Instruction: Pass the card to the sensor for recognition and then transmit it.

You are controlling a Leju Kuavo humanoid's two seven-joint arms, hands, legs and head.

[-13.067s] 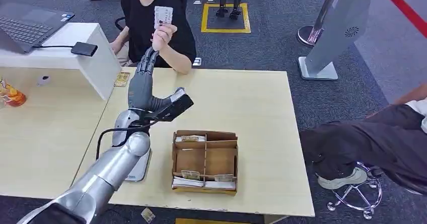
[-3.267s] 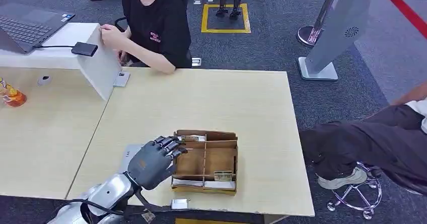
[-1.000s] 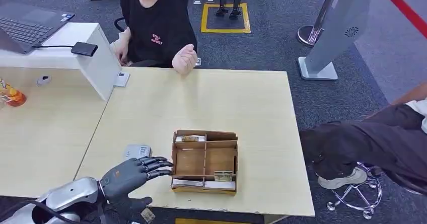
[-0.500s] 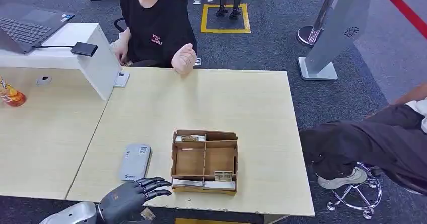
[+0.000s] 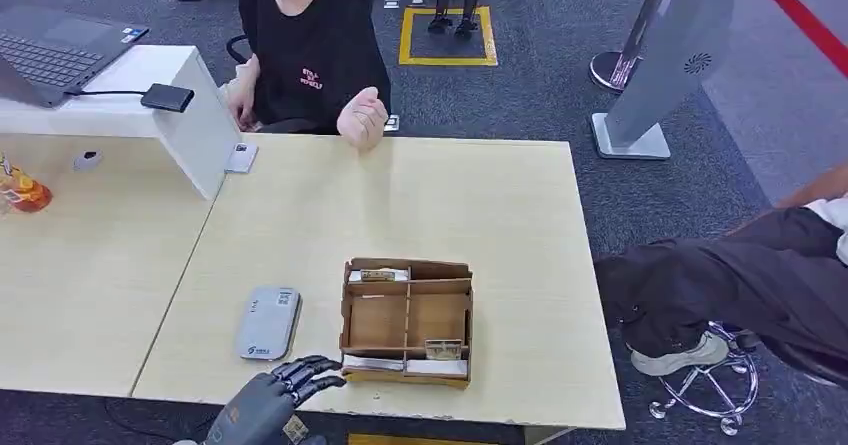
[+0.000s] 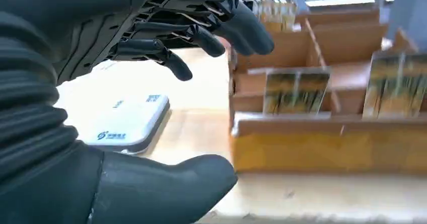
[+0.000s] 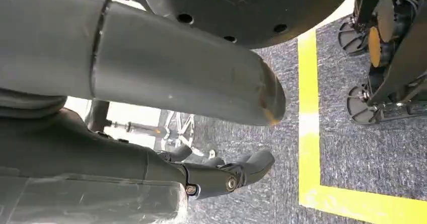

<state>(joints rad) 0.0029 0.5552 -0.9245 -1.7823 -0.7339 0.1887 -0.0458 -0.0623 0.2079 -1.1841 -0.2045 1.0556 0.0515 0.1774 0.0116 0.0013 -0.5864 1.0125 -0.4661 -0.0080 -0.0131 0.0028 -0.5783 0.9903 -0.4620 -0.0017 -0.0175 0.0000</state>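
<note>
Head view: the left hand (image 5: 268, 405) hangs at the counter (image 5: 500, 205) edge, fingers spread and empty, beside the card box (image 5: 406, 320) and sensor (image 5: 268, 322).

Left wrist view: cards (image 6: 296, 90) stand in the box; one must be picked next.

Right wrist view: the right hand (image 7: 221, 176) hangs over the floor, seemingly empty, fingers loosely curled.

Left hand (image 6: 100, 108) matt dark grey, ribbed cover; slim darker fingers (image 6: 176, 65)

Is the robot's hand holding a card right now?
No, the left hand hovers at the table's near edge with fingers spread and nothing between them.
</note>
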